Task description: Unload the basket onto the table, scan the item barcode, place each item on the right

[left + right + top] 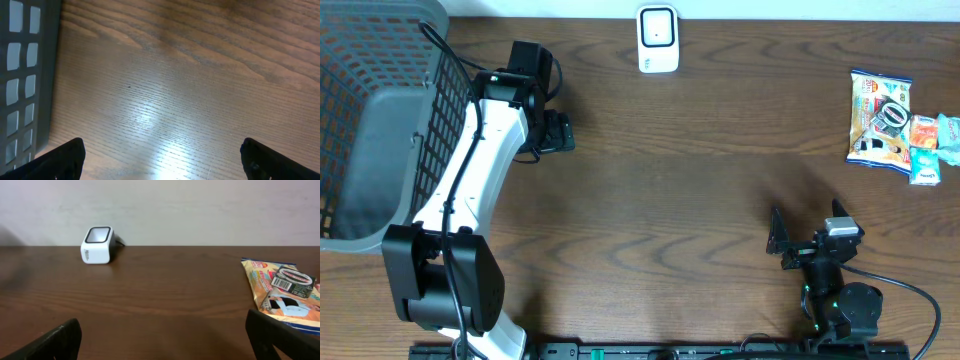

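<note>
Dark wooden table (165, 290), snack packet (282, 292) ahead-right of right gripper (167, 342)

A small white scanner (658, 38) stands at the far edge of the table (700, 200), its dark-rimmed window tilted upward. Well to its right, an orange-and-white snack packet (878, 118) lies flat (barcode label up).

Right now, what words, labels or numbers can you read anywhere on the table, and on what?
No text reads clearly.
Snack bag: printed lettering, too blurred to read.
Barcode sticker on the bag: digits too small to read.
Small packets beside it: print too small.
Scanner: a faint side marking, illegible.
</note>
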